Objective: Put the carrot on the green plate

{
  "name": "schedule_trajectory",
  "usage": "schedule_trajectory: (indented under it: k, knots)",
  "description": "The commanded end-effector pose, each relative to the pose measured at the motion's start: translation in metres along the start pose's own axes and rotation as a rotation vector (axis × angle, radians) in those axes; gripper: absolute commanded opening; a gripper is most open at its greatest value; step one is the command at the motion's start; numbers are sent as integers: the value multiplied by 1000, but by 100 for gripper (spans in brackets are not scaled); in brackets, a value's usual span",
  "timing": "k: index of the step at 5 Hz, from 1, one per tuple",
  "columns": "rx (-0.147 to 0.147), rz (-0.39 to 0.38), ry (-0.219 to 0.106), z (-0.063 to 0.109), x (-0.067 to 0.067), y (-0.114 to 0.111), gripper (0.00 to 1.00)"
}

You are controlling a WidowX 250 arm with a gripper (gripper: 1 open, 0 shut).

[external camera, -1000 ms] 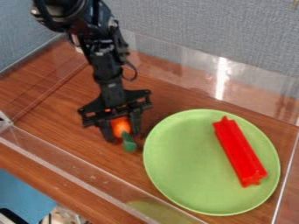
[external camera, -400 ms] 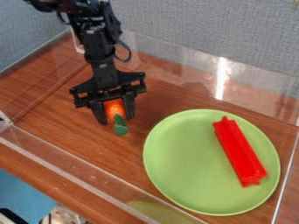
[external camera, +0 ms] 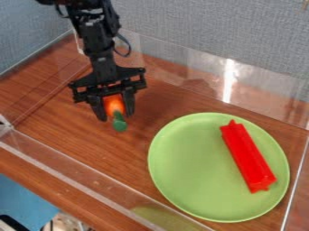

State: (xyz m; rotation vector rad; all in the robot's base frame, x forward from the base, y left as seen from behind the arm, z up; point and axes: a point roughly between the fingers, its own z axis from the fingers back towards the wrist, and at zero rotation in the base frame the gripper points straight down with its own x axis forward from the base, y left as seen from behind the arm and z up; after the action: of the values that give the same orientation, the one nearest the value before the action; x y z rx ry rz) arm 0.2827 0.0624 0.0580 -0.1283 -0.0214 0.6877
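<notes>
My gripper (external camera: 112, 111) points straight down over the wooden table, left of the green plate (external camera: 200, 171). It is shut on the carrot (external camera: 116, 109), a small orange piece whose dark-green stem end (external camera: 119, 125) hangs just below the fingers. The carrot is lifted a little off the wood. The plate is large, round and light green, lying at the front right, clear of the gripper.
A red ridged bar (external camera: 248, 154) lies on the right half of the plate. Clear plastic walls (external camera: 218, 77) fence the table at the back and along the front. The brown tabletop (external camera: 49, 108) stretches left of the arm.
The gripper has carried the carrot up and to the left, away from the plate. It has stayed shut on the carrot throughout.
</notes>
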Motion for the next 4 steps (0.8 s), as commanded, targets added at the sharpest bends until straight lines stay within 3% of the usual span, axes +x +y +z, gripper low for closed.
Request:
schedule_trajectory:
  k: [1, 3, 4]
  knots:
    - [-15, -5, -23, 12, 9, -3, 0]
    - [-20, 11, 8, -18, -20, -11, 0]
    - [-29, -2, -3, -21, -19, -7, 0]
